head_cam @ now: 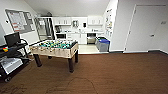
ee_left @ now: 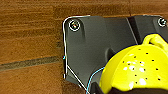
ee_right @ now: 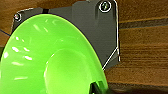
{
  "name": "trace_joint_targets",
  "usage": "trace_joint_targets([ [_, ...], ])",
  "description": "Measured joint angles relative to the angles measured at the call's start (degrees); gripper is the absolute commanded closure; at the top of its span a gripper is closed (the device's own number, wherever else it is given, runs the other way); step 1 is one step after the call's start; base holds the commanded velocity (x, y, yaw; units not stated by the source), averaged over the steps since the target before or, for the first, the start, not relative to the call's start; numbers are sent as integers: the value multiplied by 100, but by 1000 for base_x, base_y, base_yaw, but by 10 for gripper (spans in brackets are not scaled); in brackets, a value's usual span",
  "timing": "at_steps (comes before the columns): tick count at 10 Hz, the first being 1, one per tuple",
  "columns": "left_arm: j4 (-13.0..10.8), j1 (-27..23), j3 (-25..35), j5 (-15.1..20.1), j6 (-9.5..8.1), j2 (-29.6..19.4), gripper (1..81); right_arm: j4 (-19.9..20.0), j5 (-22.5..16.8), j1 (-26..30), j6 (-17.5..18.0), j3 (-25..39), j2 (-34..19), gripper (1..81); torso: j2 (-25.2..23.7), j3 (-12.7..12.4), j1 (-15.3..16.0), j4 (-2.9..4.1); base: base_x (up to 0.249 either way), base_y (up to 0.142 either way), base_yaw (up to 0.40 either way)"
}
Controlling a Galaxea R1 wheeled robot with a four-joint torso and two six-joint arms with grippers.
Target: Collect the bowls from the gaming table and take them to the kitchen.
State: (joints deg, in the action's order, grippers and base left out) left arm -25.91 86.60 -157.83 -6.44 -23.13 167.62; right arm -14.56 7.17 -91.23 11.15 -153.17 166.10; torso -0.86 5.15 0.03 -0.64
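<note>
A: Looking ahead from the head view, what stands before the robot?

B: A foosball table (head_cam: 55, 48) on brown carpet (head_cam: 112, 75), and past it the kitchen (head_cam: 78, 30), its white cabinets against the far wall. A blue bin (head_cam: 103, 44) stands by the kitchen's edge, a dark cart (head_cam: 12, 58) off at the left side, a white door (head_cam: 147, 27) at the right.

A: And the bowls?

B: The yellow bowl (ee_left: 136, 68) sits right at the left gripper's end in the left wrist view, close over the dark plate, its rounded, speckled outside turned to the camera. The carpet lies beneath.

A: Is that gripper clamped on it?

B: I cannot tell; the bowl seems carried there, but no fingers are clear.

A: The other?

B: The green bowl (ee_right: 50, 57) lies just as close to the right gripper, in the right wrist view. Its hollow faces the camera, rim tilted, running diagonally across the plate. A dark piece touches its rim low down, perhaps a finger; whether that gripper grips or is slack I cannot tell either.
</note>
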Motion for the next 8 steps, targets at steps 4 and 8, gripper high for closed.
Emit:
trace_joint_targets([
  [4, 2, 24, 20, -4, 0, 0, 811, -2, 5, -6, 0, 0, 0, 811, 0, 0, 0, 0, 0, 0, 0],
  [8, 2, 24, 20, -1, -2, 0, 811, 0, 7, -5, -2, 0, 2, 811, 0, 0, 0, 0, 0, 0, 0],
])
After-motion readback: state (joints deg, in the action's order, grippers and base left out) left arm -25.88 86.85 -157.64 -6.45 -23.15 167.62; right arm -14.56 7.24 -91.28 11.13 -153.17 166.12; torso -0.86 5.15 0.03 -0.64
